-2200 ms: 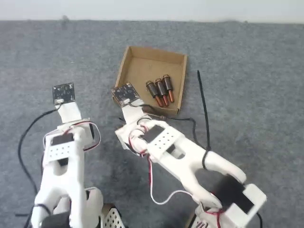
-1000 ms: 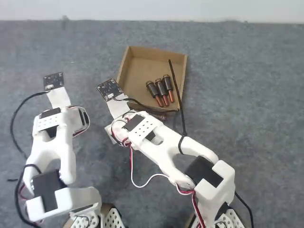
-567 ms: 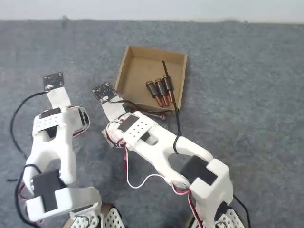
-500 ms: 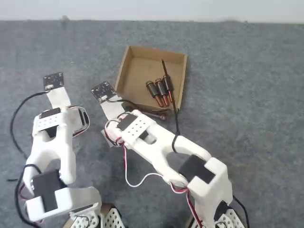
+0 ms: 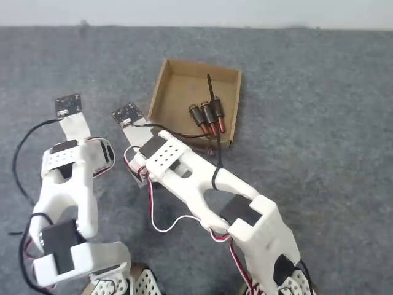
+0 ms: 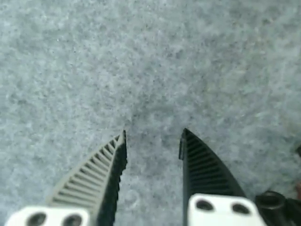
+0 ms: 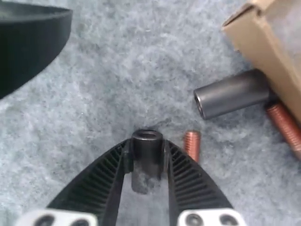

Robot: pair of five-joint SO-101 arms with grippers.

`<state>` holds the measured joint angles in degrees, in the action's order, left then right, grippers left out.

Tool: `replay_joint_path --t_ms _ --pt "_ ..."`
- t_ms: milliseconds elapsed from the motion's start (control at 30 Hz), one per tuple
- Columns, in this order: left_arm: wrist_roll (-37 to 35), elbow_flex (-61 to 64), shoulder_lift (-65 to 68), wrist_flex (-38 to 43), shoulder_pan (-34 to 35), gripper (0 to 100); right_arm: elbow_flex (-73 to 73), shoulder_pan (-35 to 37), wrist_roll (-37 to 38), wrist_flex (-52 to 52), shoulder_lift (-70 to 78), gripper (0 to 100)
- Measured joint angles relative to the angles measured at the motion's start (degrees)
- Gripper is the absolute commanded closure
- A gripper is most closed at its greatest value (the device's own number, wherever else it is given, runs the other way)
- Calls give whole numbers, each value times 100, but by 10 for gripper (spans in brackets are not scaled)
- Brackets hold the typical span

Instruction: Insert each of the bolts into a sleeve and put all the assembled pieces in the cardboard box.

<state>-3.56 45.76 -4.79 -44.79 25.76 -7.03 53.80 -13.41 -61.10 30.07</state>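
High view: the cardboard box [image 5: 158, 89] contains three assembled pieces [image 5: 207, 118]. The right arm [image 5: 184, 172] is just in front of its near wall, and the left arm [image 5: 67, 178] is further to the side.

Left wrist view: the left gripper [image 6: 153, 135] is empty, with its jaws moderately apart above the grey carpet [image 6: 188, 56].

Right wrist view: the right gripper [image 7: 146, 142] is clamped on a dark sleeve [image 7: 146, 138], whose long axis runs along the fingers with the open end facing up. A copper bolt [image 7: 191, 145] lies just beside the sleeve. I judge the right arm is nearer to it.

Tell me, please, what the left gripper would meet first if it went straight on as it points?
Most likely the grey carpet: the open left gripper has nothing else ahead of it, though depth is unclear.
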Motion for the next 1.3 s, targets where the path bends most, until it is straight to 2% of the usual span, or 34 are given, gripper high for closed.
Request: replay_joint_path --t_ms 133,767,833,967,1300 --pt "0 0 0 0 0 826 9 53 0 -185 26 858" --pt "0 0 0 0 0 826 9 114 0 -316 79 859" --pt "0 0 0 0 0 826 9 114 0 -308 79 876" --pt "0 0 0 0 0 826 9 88 9 -202 149 991" --pt "0 0 0 0 0 826 -105 18 9 -536 193 991"
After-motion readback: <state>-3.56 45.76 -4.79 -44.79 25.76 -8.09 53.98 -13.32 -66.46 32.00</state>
